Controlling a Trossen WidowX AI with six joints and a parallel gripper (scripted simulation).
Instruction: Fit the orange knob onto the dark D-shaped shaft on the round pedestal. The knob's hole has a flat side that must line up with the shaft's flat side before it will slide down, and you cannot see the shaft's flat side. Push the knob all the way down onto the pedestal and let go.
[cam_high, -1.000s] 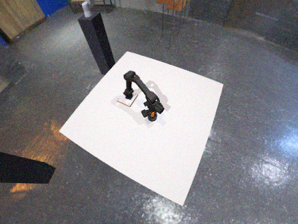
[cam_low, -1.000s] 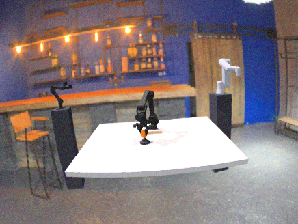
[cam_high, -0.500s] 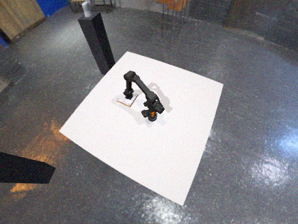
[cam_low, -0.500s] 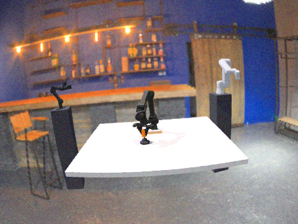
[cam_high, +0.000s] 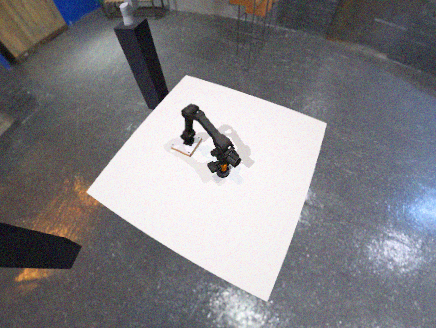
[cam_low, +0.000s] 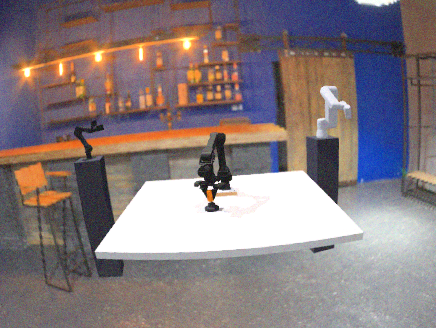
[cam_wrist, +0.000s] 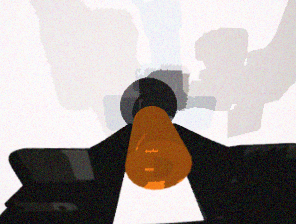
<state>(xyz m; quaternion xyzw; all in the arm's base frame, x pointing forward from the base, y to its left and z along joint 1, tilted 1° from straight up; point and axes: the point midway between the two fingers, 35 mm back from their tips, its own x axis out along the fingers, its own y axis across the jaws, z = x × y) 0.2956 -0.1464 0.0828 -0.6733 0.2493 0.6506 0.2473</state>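
Nearby — beyond the white table (cam_high: 240, 225) (cam_low: 230, 235) — bottles (cam_low: 215, 92) line shelves; the gripper (cam_high: 224, 166) (cam_low: 210, 194) (cam_wrist: 152, 127) grips the orange knob (cam_high: 224, 168) (cam_low: 210, 195) (cam_wrist: 158, 155).

Top: high, well back, facing obliquely down on bench (cam_high: 165, 200) (cam_low: 230, 235) and fingers. Exterior: farther off, slightly above bench height, facing across it. Wrist: close behind fingers, facing past them. Shared by top and exterior: whole bench, arm.

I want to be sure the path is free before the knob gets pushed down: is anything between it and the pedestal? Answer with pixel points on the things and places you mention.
Nothing visible. The gripper (cam_low: 210, 195) (cam_wrist: 152, 127) holds the orange knob (cam_low: 210, 195) (cam_wrist: 158, 150) just above the round pedestal (cam_low: 212, 207) (cam_wrist: 131, 102), with no other object between.
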